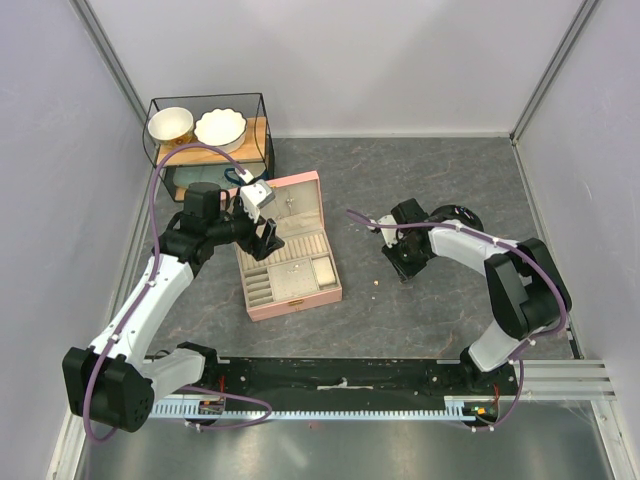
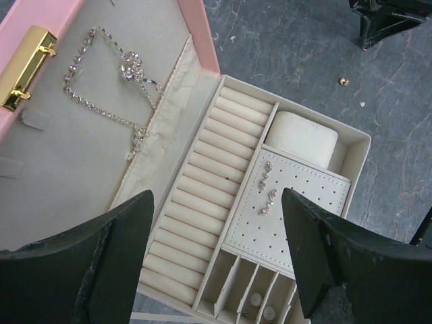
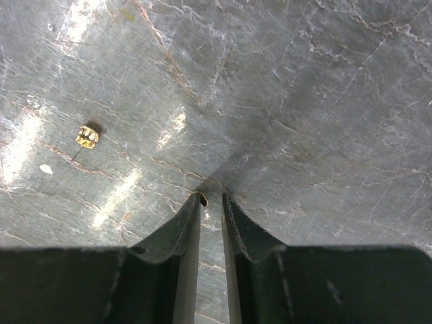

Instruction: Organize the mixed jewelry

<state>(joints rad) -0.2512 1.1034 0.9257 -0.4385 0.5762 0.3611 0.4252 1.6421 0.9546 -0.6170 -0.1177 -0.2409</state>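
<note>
The right end effector (image 3: 211, 197), narrowed to a slit down at the worktop (image 3: 304, 101) at lower centre, sits near a loose gold earring (image 3: 88, 136) at the frame's left that a careless sweep could flick away, while the left end effector (image 2: 216, 196) gapes wide over the pink box (image 2: 196, 27).

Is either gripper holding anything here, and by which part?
Left gripper: open, empty. Right gripper: nearly closed; whether its tips pinch anything cannot be told.
</note>
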